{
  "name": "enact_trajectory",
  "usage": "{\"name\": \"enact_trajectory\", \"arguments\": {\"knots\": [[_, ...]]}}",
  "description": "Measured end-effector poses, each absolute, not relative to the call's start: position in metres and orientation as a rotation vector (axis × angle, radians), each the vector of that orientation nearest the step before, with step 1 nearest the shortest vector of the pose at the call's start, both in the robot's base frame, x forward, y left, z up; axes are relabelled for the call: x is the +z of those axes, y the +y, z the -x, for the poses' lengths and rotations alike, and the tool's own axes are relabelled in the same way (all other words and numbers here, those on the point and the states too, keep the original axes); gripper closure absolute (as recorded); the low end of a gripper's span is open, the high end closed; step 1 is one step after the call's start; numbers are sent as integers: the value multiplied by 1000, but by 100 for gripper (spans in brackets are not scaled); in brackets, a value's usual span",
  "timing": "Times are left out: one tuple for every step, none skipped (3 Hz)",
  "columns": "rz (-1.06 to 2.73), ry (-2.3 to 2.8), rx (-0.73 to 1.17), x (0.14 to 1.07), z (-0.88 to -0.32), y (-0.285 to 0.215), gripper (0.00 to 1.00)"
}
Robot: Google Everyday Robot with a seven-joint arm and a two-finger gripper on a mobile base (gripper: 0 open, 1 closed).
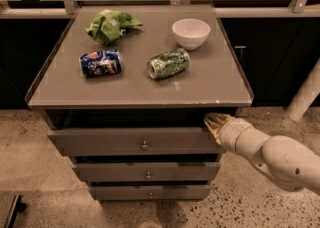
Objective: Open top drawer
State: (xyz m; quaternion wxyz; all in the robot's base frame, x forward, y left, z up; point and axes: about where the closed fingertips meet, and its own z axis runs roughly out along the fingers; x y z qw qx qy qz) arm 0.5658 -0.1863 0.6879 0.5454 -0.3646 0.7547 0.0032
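Note:
The top drawer [100,142] is the widest grey-brown front under the tabletop, with a small round metal knob [144,146] at its centre. Its front stands out a little from the cabinet, with a dark gap above it. My gripper [214,122] is at the drawer's upper right corner, just under the table's edge. It reaches in from the right on a cream arm [270,154]. Two narrower drawer fronts [147,172] sit below.
On the tabletop [200,84] lie a crumpled green bag [111,25], a blue can [100,63] on its side, a green can [168,63] on its side and a white bowl [190,33]. A dark counter runs behind. A white post [305,97] stands at right.

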Motion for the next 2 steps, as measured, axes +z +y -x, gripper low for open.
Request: {"name": "enact_trajectory", "arguments": {"knots": [[901, 1734, 3, 692, -593, -168, 100], [925, 1710, -13, 691, -612, -160, 100]]}}
